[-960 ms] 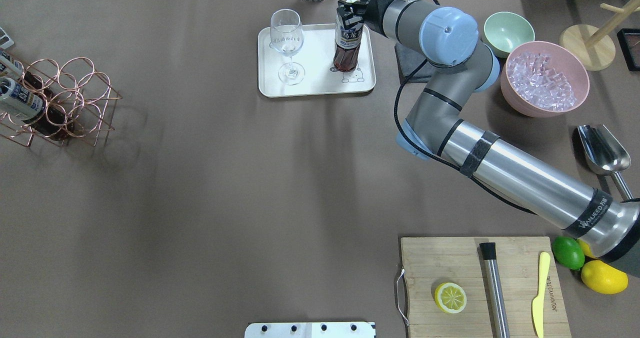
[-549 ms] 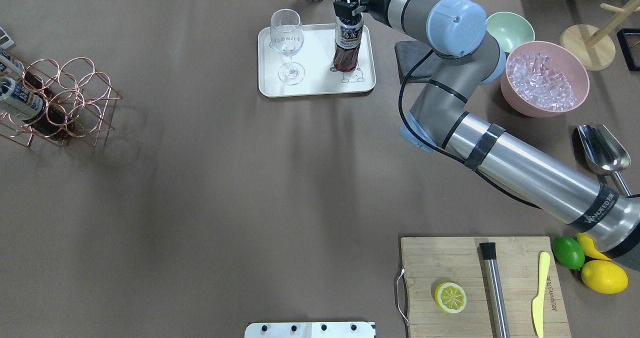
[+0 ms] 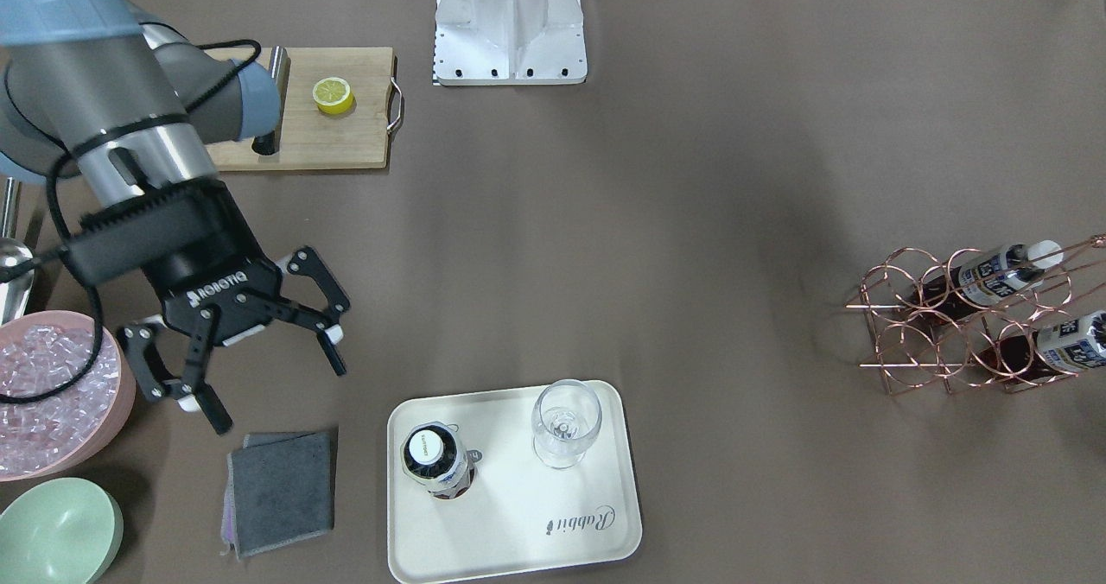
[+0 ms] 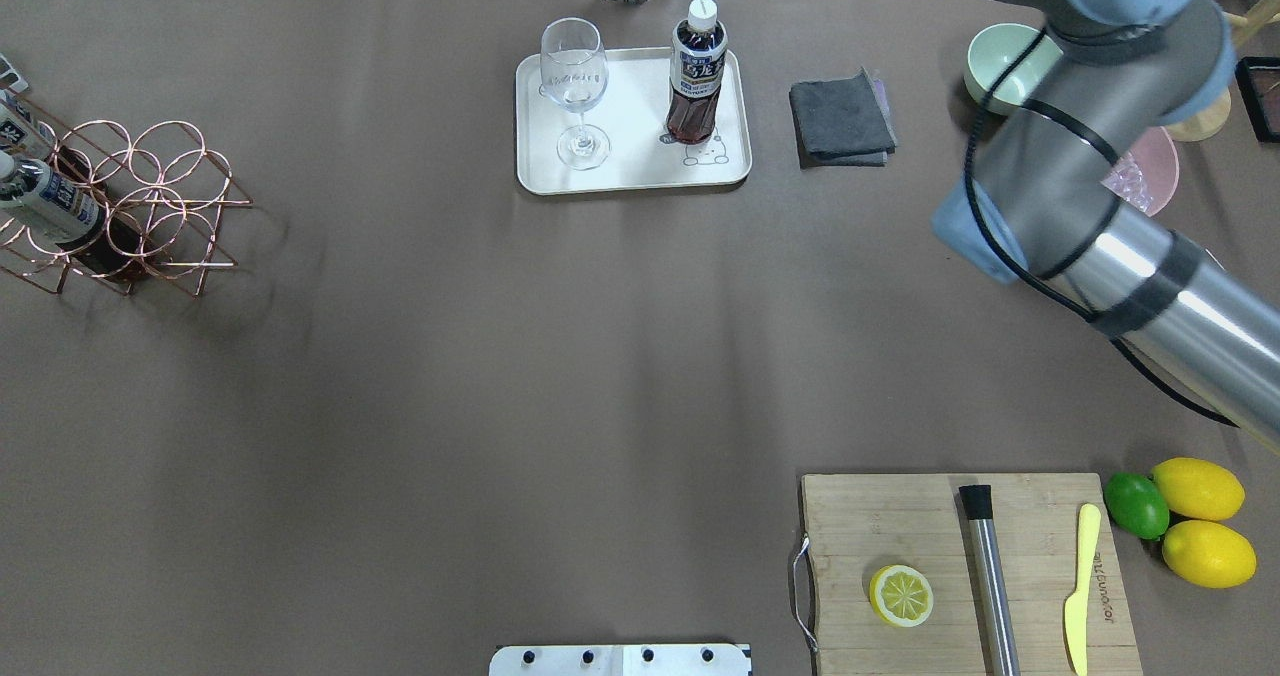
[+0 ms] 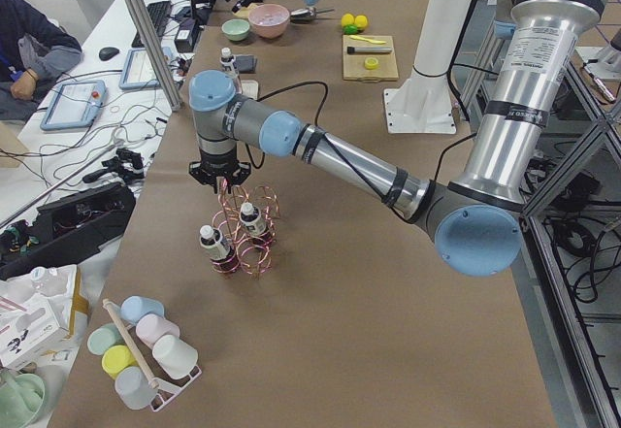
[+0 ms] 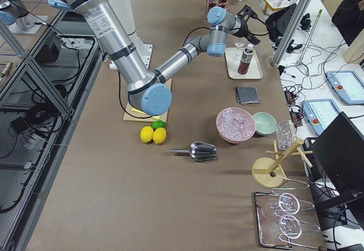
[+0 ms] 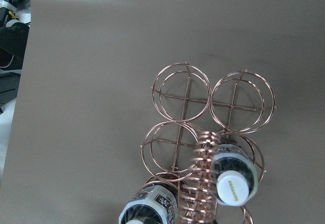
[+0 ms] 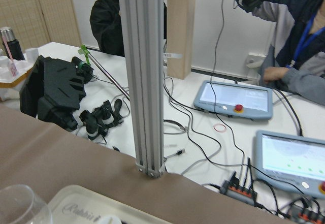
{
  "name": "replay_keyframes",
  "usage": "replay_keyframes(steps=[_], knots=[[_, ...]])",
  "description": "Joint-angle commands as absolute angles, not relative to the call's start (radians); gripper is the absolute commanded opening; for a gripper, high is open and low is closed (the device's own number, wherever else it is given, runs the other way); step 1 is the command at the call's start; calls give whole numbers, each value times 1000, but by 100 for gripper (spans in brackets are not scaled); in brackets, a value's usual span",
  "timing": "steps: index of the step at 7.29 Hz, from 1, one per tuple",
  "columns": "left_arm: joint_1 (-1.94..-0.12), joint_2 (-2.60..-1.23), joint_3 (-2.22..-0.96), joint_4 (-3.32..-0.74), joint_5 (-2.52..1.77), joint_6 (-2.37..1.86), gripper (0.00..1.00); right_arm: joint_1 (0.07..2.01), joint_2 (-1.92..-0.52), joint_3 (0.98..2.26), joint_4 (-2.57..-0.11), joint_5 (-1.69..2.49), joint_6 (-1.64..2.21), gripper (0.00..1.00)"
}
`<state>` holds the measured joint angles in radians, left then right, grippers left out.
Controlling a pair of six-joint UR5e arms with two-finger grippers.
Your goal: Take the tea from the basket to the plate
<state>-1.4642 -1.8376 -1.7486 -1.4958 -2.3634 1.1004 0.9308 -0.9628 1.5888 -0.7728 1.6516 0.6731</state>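
Glossy plastic tea [image 4: 697,76], matt cream plate [image 4: 636,168], shiny copper-wire basket [image 4: 135,206].

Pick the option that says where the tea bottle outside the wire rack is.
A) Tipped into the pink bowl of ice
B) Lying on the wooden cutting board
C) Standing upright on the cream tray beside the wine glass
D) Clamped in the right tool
C: the tea bottle stands upright on the cream tray next to the wine glass, while the right tool hangs open and apart from it.
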Motion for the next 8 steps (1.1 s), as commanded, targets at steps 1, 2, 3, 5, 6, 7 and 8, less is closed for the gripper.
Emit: replay_keyframes(steps=[1,2,3,5,6,7,8], knots=[[-1482,-1841,-1755,-1485,-2437,895,98,969,-1245,2065,-1213,1664,673,100],[-1499,-1844,-1755,-1462,-2441,890,98,995,-1287,2094,-1323,1669,673,100],[-1532,-1850,-1759,-1412,-2444,890,98,1020,-1323,2088,-1394,1684,670,100],[-1595,-1836,-1756,-1280,-2506,885,98,1153,-1365,2022,-1622,1877,498,100],[-1633,-1827,-1738,-1214,-2511,838,98,1208,-1429,1952,-1631,1957,403,100],[-1643,-1810,-1733,-1200,-2511,728,98,1265,-1474,1874,-1623,2073,352,100],[-1657,-1806,-1729,-1168,-2511,589,98,1326,-1512,1821,-1624,2153,277,100]])
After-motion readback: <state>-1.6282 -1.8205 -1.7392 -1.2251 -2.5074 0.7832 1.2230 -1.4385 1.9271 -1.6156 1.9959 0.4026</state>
